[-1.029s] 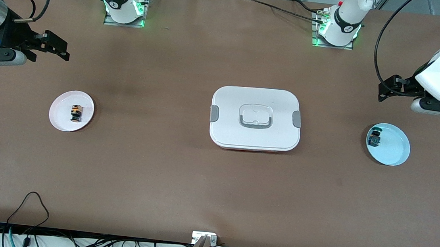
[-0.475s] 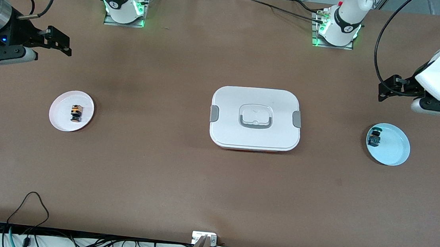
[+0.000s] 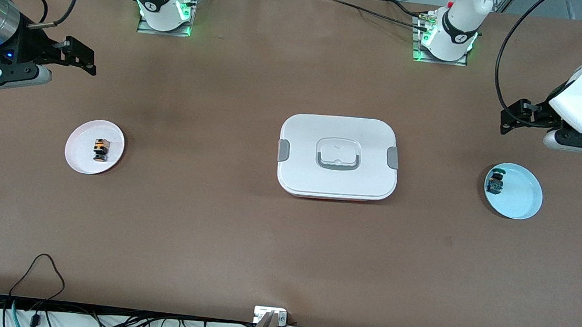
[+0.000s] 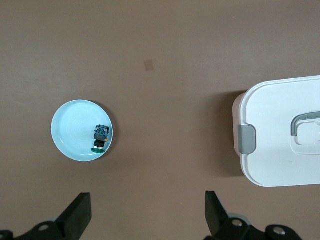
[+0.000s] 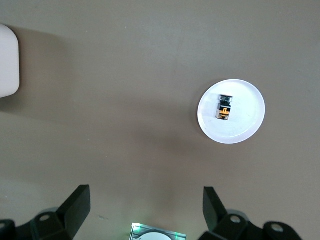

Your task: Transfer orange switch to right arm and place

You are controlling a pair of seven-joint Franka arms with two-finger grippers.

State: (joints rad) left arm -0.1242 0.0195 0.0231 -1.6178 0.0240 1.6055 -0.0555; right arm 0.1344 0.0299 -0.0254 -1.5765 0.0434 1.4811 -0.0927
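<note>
- Because it is tiny and boxy, the orange switch should be very light and rigid, with hard, smooth plastic sides that could slip or flick away under an off-centre pinch; it lies on the white plate at the right arm's end of the worktop.
- Judging from the right wrist view, the best hold is across the 2 long flat sides of its black body, low enough to catch the casing rather than the orange middle, with the fingers clearing the plate's rim.
- At about the same nearness, a white lidded box sits mid-worktop, and a pale blue plate with a small dark blue-and-teal component lies toward the left arm's end.
- Higher in the front view, the right gripper hangs empty over bare worktop with its fingers spread apart.
- The left gripper waits, hovering above the blue plate, empty too, fingers wide apart.
</note>
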